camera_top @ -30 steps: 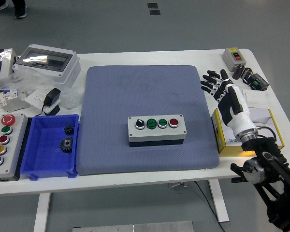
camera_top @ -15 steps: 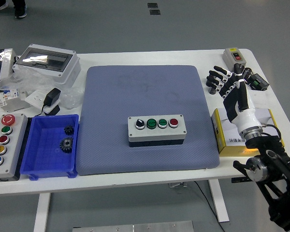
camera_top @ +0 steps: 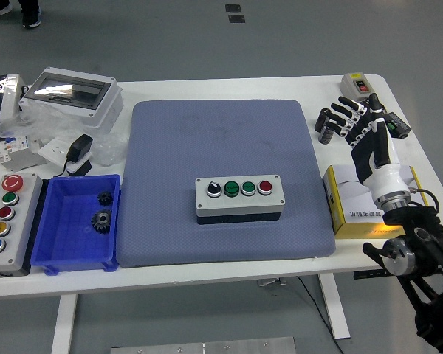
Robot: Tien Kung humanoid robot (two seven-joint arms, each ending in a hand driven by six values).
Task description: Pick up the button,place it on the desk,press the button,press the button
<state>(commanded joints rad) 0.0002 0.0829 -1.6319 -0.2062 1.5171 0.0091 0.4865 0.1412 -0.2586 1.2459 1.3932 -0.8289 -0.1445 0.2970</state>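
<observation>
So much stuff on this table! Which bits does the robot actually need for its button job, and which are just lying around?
For the job:
- grey button box with four controls, on the blue mat
- right hand, fingers spread, holding nothing

Lying about:
- blue bin with two gears
- five-button panel
- clear-lidded enclosure
- black adapter
- yellow box
- small switch box

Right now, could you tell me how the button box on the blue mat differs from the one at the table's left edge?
The button box on the mat lies crosswise with four controls in a row: a black selector, two green, one red. The left-edge button box runs lengthwise on the bare table, with five: a large red mushroom button, then green, red, yellow, blue. Both have light grey housings, and no hand touches either.
</observation>
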